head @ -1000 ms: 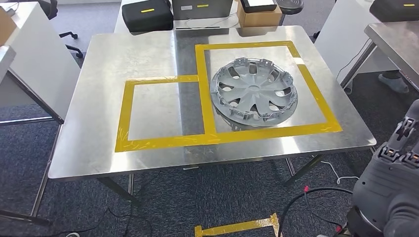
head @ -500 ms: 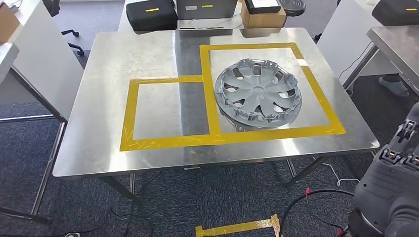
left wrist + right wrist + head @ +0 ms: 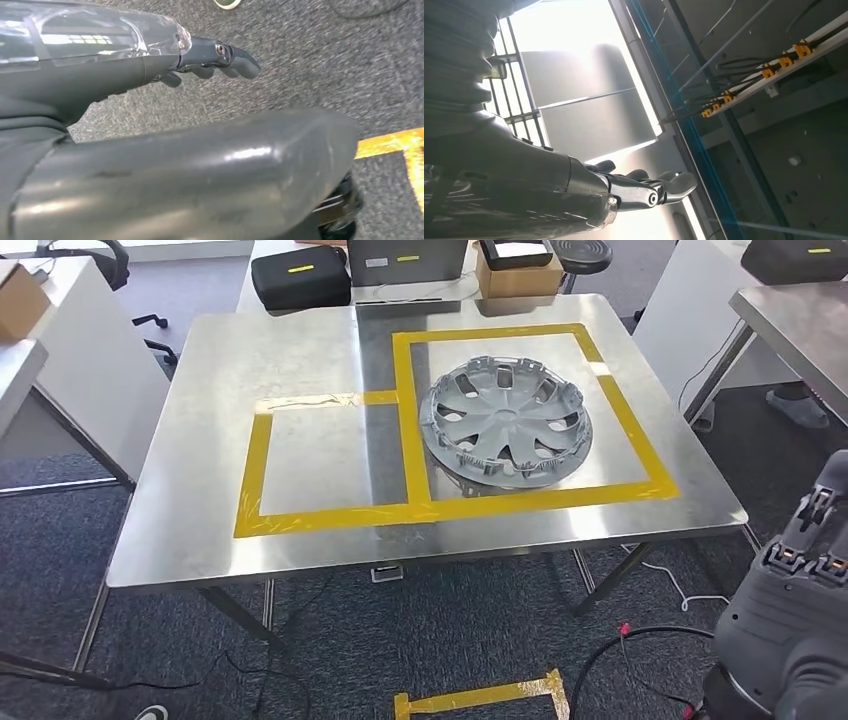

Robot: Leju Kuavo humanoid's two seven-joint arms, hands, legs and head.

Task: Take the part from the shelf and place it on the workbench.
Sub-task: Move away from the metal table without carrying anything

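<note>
The part, a silver hubcap [image 3: 507, 422], lies flat on the steel workbench [image 3: 300, 350], inside the larger of two yellow taped squares [image 3: 632, 435]. Neither hand touches it. My right arm [image 3: 800, 590] rises at the lower right of the head view, off the bench's near right corner. My right hand [image 3: 624, 192] points up toward the ceiling, its fingers stretched out and holding nothing. My left hand [image 3: 210, 57] hangs over the grey carpet with its fingers loosely extended and nothing in them.
The smaller taped square [image 3: 252, 470] on the bench's left half is bare. A black case [image 3: 300, 278] and a cardboard box [image 3: 515, 270] sit beyond the far edge. A white table [image 3: 70, 360] stands left, another steel table [image 3: 800, 320] right. Cables [image 3: 620, 640] and yellow floor tape [image 3: 480, 700] lie below.
The whole picture has shifted a little, so the camera moved. The hubcap keeps its place in the taped square, and my right arm stays at the lower right.
</note>
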